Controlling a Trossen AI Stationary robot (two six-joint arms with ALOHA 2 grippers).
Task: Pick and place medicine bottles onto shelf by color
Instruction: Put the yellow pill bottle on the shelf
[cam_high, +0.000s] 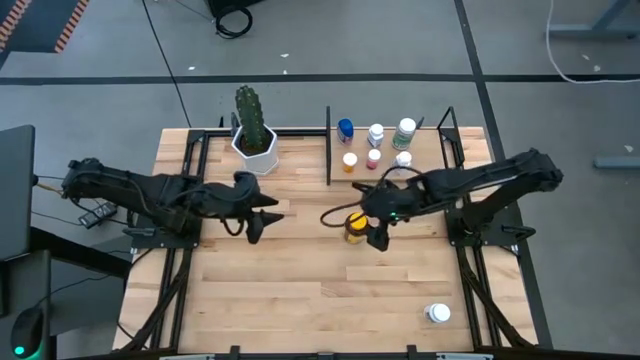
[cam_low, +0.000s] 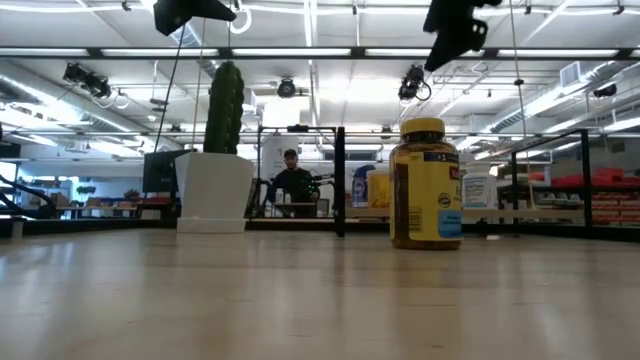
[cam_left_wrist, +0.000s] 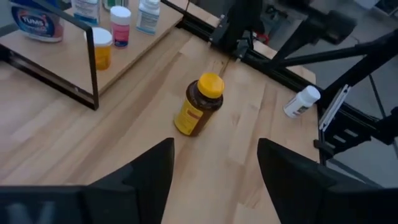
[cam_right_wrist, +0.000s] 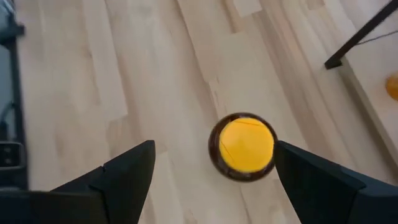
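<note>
— Slatted wooden counter (cam_high: 300, 290), status of stock?
— Six medicine bottles (cam_high: 375, 133) are counted standing on the shelf (cam_high: 425, 165) behind the black posts. Two are left off it: an amber bottle (cam_high: 354, 227), yellow-capped, upright mid-counter, and a white bottle (cam_high: 437, 313) standing near the front right corner.
— Hands?
— The right hand (cam_right_wrist: 214, 171) is held above the amber bottle, fingers spread, nothing gripped. The left hand (cam_left_wrist: 214, 168) is seen parted and empty, well apart.

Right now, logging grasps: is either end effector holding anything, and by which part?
Nothing is held. The right end effector hangs open above the amber bottle's yellow cap; the left end effector is empty.
</note>
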